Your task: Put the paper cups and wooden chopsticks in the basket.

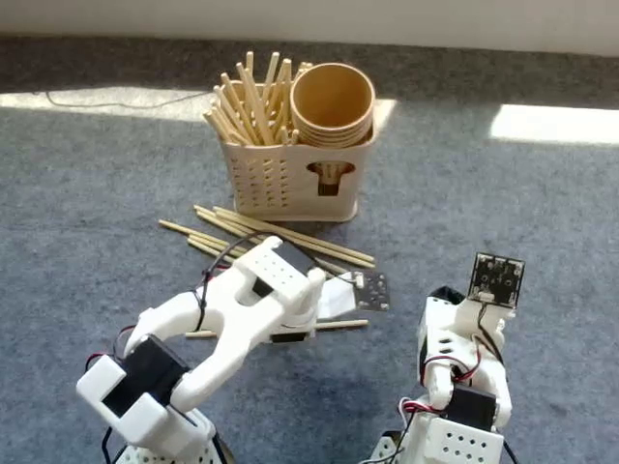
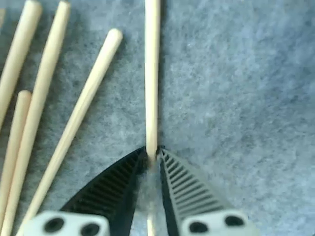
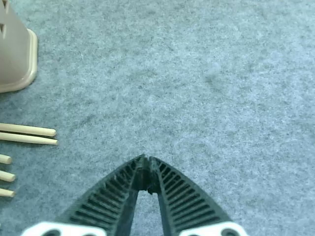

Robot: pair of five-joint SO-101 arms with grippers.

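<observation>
The basket (image 1: 280, 184) is a beige plastic tub with perforated walls and a cut-out handle. It stands upright on grey, short-pile carpet (image 1: 97, 193). In the high view, one side of the basket holds a bundle of round wooden chopsticks (image 1: 251, 101), standing on end and fanned out. The other side holds a nested stack of tan paper cups (image 1: 332, 101), mouths up.

More loose sticks (image 1: 280, 237) lie flat on the carpet just in front of the basket, roughly parallel and partly overlapping. The white left arm (image 1: 242, 309) extends over them.

The left gripper (image 2: 152, 152) has black, ribbed, wedge-shaped jaws. They are pinched on one stick (image 2: 152, 73) near its middle, and the stick runs straight out from the tips over the carpet. Beside it lie other sticks (image 2: 78, 113), pale and smooth with rounded ends, splayed at slight angles.

The right arm (image 1: 464, 358) sits folded beside the left arm, well apart from the basket. The right gripper (image 3: 146, 162) has its ribbed jaws pressed together at the tips with nothing between them, above bare carpet. Its wrist view includes a rounded base corner of the basket and several stick ends (image 3: 29, 135).
</observation>
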